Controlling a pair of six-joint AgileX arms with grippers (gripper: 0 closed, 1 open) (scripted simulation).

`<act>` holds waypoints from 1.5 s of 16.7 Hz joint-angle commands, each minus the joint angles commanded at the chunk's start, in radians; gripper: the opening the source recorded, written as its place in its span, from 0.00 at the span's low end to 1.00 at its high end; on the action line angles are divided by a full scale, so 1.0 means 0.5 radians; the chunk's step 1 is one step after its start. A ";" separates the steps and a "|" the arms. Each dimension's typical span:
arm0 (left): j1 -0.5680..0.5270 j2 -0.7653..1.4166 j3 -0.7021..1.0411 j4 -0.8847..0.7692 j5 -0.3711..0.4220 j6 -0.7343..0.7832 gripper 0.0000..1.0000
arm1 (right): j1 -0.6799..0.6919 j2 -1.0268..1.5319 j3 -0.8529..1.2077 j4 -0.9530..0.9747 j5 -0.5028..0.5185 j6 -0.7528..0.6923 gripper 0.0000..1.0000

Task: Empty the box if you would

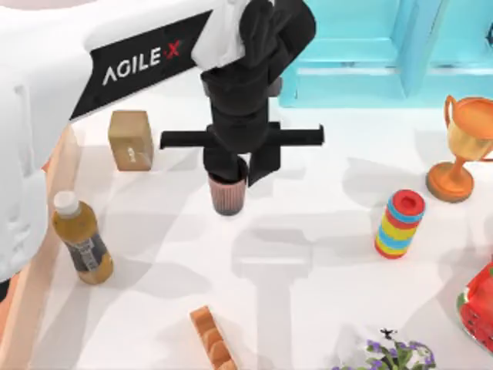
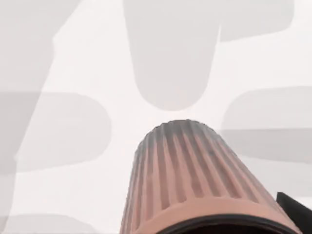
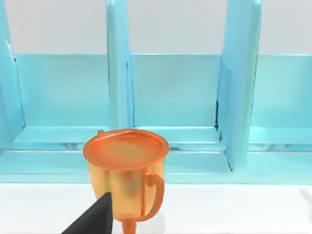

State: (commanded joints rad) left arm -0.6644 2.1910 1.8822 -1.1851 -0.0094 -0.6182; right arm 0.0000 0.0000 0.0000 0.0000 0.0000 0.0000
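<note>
**Left gripper holding a ribbed cup over the table, box off to the left**

The left gripper (image 1: pixel 237 171) is hanging over the middle of the table, its fingers (image 1: pixel 262 163) coming down on either side of a ribbed pink cup (image 1: pixel 228 194) and reaching about to its rim. The fingers are looking closed in on the cup, narrowly spread to its width, and the cup is standing upright between them. In the left wrist view the cup's fluted wall (image 2: pixel 187 170) is running away from the camera toward the white table (image 2: pixel 73 58), with a dark finger edge (image 2: pixel 295 207) beside the rim; whether its base is touching the table or hanging just above it, I cannot tell.

The relation that is mattering here: the box (image 1: pixel 31 293) is lying well to the left of the gripper, at the table's left edge, its pale wall running up and down the top view. A juice bottle (image 1: pixel 83 239) is standing upright just outside that wall; whether the box is yet emptied, I cannot tell. The left arm is by far the nearer one.

The right gripper (image 3: pixel 92 219) is sitting parked at the right, facing an orange trophy (image 3: pixel 126 173) in front of a turquoise cabinet (image 3: pixel 170 92); its state I cannot tell
</note>
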 joint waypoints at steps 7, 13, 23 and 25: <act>-0.023 -0.009 -0.024 0.038 0.007 -0.040 0.00 | 0.000 0.000 0.000 0.000 0.000 0.000 1.00; -0.015 0.016 -0.179 0.223 0.008 -0.029 0.00 | 0.000 0.000 0.000 0.000 0.000 0.000 1.00; -0.011 0.040 -0.287 0.360 0.007 -0.023 0.15 | 0.000 0.000 0.000 0.000 0.000 0.000 1.00; -0.011 0.040 -0.287 0.360 0.007 -0.023 0.30 | 0.000 0.000 0.000 0.000 0.000 0.000 1.00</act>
State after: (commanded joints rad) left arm -0.6698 2.2112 1.7390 -1.0052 -0.0061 -0.6296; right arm 0.0000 0.0000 0.0000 0.0000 0.0000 0.0000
